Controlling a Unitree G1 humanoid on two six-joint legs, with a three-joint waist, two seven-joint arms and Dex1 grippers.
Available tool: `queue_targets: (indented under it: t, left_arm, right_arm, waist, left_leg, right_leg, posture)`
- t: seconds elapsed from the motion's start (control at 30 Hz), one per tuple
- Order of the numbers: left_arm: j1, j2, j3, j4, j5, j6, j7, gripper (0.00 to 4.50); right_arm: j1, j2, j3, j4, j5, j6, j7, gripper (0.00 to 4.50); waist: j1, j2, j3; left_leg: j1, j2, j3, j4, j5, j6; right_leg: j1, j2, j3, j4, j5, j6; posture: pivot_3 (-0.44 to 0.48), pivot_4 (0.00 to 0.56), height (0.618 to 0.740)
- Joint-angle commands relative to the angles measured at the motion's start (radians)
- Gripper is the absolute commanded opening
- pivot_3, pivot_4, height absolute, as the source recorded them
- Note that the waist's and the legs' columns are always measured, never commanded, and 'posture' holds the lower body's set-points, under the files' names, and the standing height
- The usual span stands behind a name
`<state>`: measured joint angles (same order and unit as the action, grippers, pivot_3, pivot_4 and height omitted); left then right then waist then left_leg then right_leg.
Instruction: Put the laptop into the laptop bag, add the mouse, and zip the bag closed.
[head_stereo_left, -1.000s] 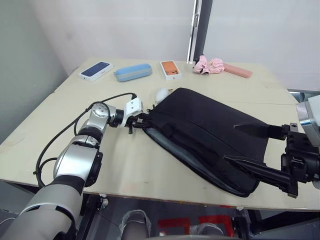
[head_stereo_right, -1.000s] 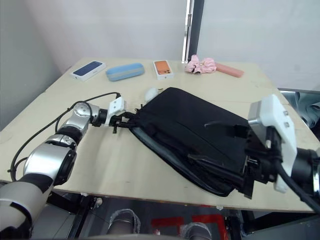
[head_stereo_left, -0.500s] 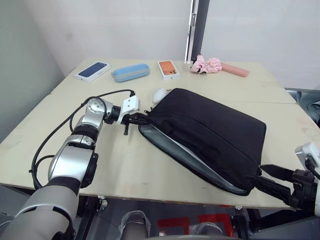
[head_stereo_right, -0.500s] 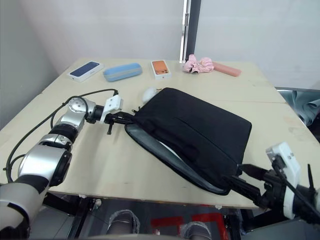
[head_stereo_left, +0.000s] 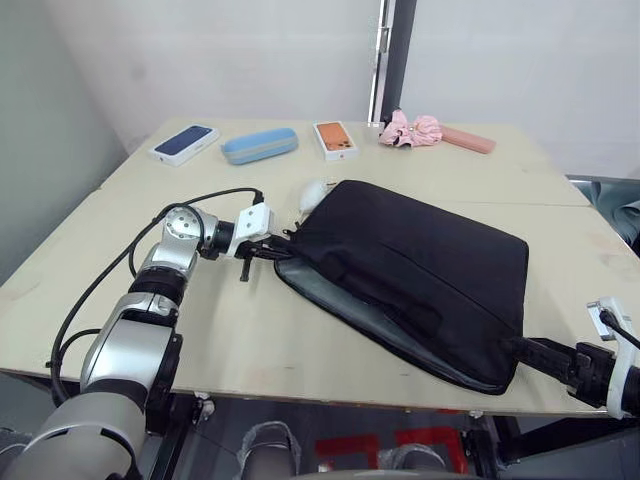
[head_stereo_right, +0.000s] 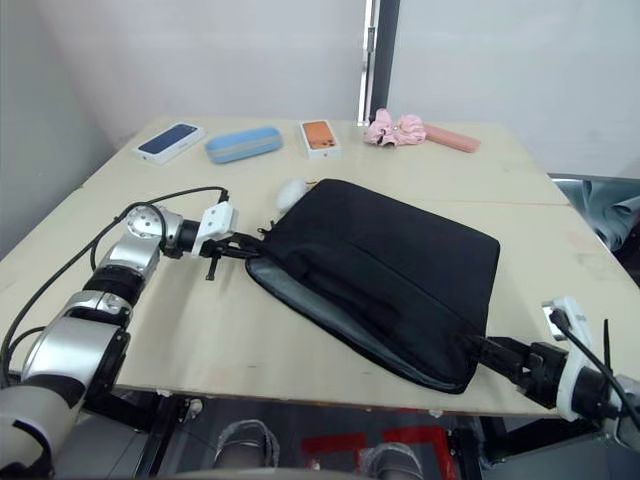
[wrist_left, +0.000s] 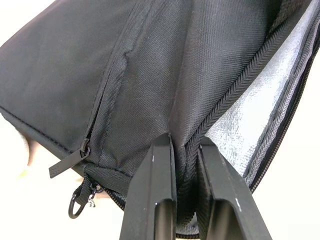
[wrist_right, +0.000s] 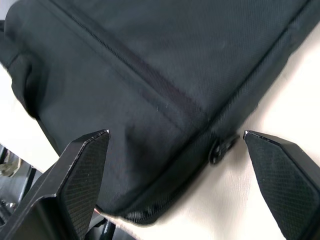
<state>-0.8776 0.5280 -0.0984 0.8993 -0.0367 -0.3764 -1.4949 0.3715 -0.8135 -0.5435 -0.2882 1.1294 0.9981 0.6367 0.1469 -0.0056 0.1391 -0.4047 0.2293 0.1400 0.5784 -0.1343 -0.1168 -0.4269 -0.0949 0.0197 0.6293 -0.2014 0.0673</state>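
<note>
Left eye view: a pale plywood worktop (head_stereo_left: 260, 330) stands against white walls, with a dark vertical post behind it. Along its far edge lie a dark-blue phone box (head_stereo_left: 187, 142), a light-blue oval case (head_stereo_left: 259, 145), an orange phone box (head_stereo_left: 337, 140), a pink scrunchie and a long salmon-pink case (head_stereo_left: 432, 132).

A black soft fabric laptop bag (head_stereo_left: 420, 270) lies flat and askew across the middle of the worktop, one corner reaching the near edge. Its long near side gapes, showing a grey lining strip (head_stereo_left: 345, 312); the laptop itself cannot be made out inside. A small glossy white mouse (head_stereo_left: 313, 193) sits on the worktop just beside the bag's far left corner, partly hidden by it.

The left arm stretches forward over the worktop, and the left tool (head_stereo_left: 268, 250) is clamped on the bag's edge at its left corner; the left wrist view shows both fingers (wrist_left: 155, 200) pinching the fabric beside the zip teeth, with a zip pull (wrist_left: 67, 164) hanging nearby. The right tool (wrist_right: 175, 165) points at the bag's near right corner from the worktop's edge, its fingers spread wide to either side of that corner, holding nothing.
</note>
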Motion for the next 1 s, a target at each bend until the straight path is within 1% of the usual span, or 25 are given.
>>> queue_targets:
  t: [0.03, 0.07, 0.17, 0.2, 0.27, 0.3, 0.43, 0.53, 0.6, 0.67, 0.7, 0.8, 0.93, 1.0]
  left_arm:
    - [0.015, 0.024, 0.017, -0.063, -0.037, 0.027, -0.008, 0.41]
    - [0.019, 0.024, 0.019, -0.073, -0.042, 0.034, -0.007, 0.41]
    - [0.047, 0.037, 0.022, -0.126, -0.059, 0.064, -0.01, 0.41]
    - [0.059, 0.043, 0.022, -0.145, -0.064, 0.074, -0.011, 0.41]
    - [0.09, 0.063, 0.018, -0.192, -0.072, 0.096, -0.013, 0.41]
    - [0.11, 0.077, 0.016, -0.222, -0.076, 0.117, -0.017, 0.41]
    - [0.195, 0.14, 0.009, -0.342, -0.096, 0.222, -0.028, 0.41]
    - [0.281, 0.219, 0.022, -0.391, -0.094, 0.284, -0.015, 0.41]
    - [0.34, 0.271, 0.05, -0.432, -0.109, 0.321, 0.0, 0.41]
    - [0.392, 0.316, 0.083, -0.494, -0.149, 0.41, 0.006, 0.41]
    - [0.42, 0.337, 0.099, -0.521, -0.168, 0.451, 0.006, 0.41]
    - [0.517, 0.396, 0.127, -0.611, -0.203, 0.551, 0.009, 0.41]
    - [0.637, 0.439, 0.171, -0.759, -0.252, 0.64, 0.038, 0.41]
    - [0.668, 0.446, 0.189, -0.806, -0.271, 0.668, 0.055, 0.41]
  right_arm:
    - [-0.012, -0.023, 0.076, 0.027, -0.085, -0.007, 0.039, 3.97]
    - [-0.016, -0.025, 0.091, 0.029, -0.102, -0.01, 0.048, 3.78]
    - [-0.047, -0.027, 0.126, 0.043, -0.138, -0.016, 0.073, 2.74]
    - [-0.058, -0.027, 0.134, 0.049, -0.15, -0.024, 0.084, 2.24]
    - [-0.089, -0.026, 0.145, 0.063, -0.163, -0.035, 0.103, 1.71]
    - [-0.112, -0.027, 0.153, 0.073, -0.168, -0.035, 0.109, 1.33]
    - [-0.187, -0.027, 0.17, 0.09, -0.18, -0.037, 0.142, 0.04]
    - [-0.298, -0.032, 0.223, 0.091, -0.189, -0.014, 0.149, 0.04]
    - [-0.399, -0.027, 0.285, 0.098, -0.205, 0.018, 0.138, 0.04]
    - [-0.464, -0.03, 0.353, 0.07, -0.225, 0.017, 0.171, 0.04]
    - [-0.499, -0.031, 0.391, 0.07, -0.246, 0.014, 0.185, 0.04]
    - [-0.61, -0.019, 0.468, 0.128, -0.294, 0.01, 0.217, 0.04]
    - [-0.692, -0.026, 0.526, 0.171, -0.34, -0.005, 0.279, 0.04]
    - [-0.707, -0.029, 0.535, 0.176, -0.354, -0.006, 0.303, 0.04]
  waist:
    - [-0.001, 0.0, 0.0]
    - [-0.002, 0.0, 0.0]
    - [-0.005, 0.0, -0.001]
    - [-0.007, 0.0, -0.001]
    - [-0.014, 0.0, -0.001]
    - [-0.02, 0.0, -0.001]
    - [-0.044, 0.001, -0.001]
    - [-0.057, 0.001, -0.001]
    - [-0.071, 0.002, -0.002]
    - [-0.08, 0.003, -0.002]
    - [-0.075, 0.004, -0.002]
    - [-0.081, 0.004, -0.002]
    - [-0.074, 0.004, -0.002]
    - [-0.062, 0.004, -0.002]
  left_leg:
    - [0.0, 0.0, 0.0, 0.0, 0.0, 0.0]
    - [0.0, 0.0, 0.0, 0.0, 0.0, 0.0]
    - [0.001, 0.001, 0.0, 0.0, 0.0, 0.0]
    - [0.002, 0.001, 0.001, 0.0, 0.0, 0.0]
    - [0.003, 0.001, 0.001, 0.0, 0.0, 0.0]
    - [0.004, 0.001, 0.001, 0.0, 0.0, 0.0]
    - [0.005, 0.002, 0.002, 0.0, 0.0, 0.0]
    - [0.006, 0.002, 0.003, 0.0, 0.0, -0.001]
    - [0.006, 0.002, 0.005, -0.001, 0.0, -0.001]
    - [0.007, 0.003, 0.005, -0.001, 0.0, -0.001]
    - [0.007, 0.003, 0.005, -0.001, 0.0, -0.001]
    - [0.005, 0.002, 0.006, -0.003, 0.0, -0.001]
    - [0.005, 0.002, 0.006, -0.004, 0.0, -0.001]
    - [0.004, 0.002, 0.006, -0.005, 0.0, -0.001]
  right_leg:
    - [0.0, 0.0, 0.0, 0.0, 0.0, 0.0]
    - [0.0, 0.0, 0.0, 0.0, 0.0, 0.0]
    - [0.001, 0.001, 0.0, 0.001, 0.0, 0.0]
    - [0.001, 0.001, 0.001, 0.001, 0.0, 0.0]
    - [0.002, 0.001, 0.001, 0.0, 0.0, 0.0]
    - [0.002, 0.001, 0.001, 0.001, 0.0, 0.0]
    - [0.003, 0.002, 0.002, 0.002, 0.001, -0.001]
    - [0.003, 0.002, 0.003, 0.002, 0.001, -0.001]
    - [0.002, 0.002, 0.004, 0.002, 0.001, -0.001]
    - [0.001, 0.003, 0.005, 0.003, 0.001, -0.001]
    - [0.001, 0.003, 0.005, 0.003, 0.001, -0.001]
    - [-0.001, 0.002, 0.005, 0.001, 0.001, -0.002]
    - [-0.003, 0.002, 0.005, 0.0, 0.0, -0.002]
    - [-0.003, 0.002, 0.004, 0.0, -0.001, -0.004]
  posture:
    - [0.0, 0.15, 0.74]
    - [0.0, 0.15, 0.74]
    - [0.0, 0.15, 0.74]
    - [0.0, 0.15, 0.74]
    - [0.0, 0.15, 0.74]
    - [0.0, 0.15, 0.74]
    - [0.0, 0.15, 0.74]
    - [0.0, 0.15, 0.74]
    - [0.0, 0.15, 0.74]
    - [0.0, 0.15, 0.74]
    - [0.0, 0.15, 0.74]
    - [0.0, 0.15, 0.74]
    - [0.0, 0.15, 0.74]
    - [0.0, 0.15, 0.74]
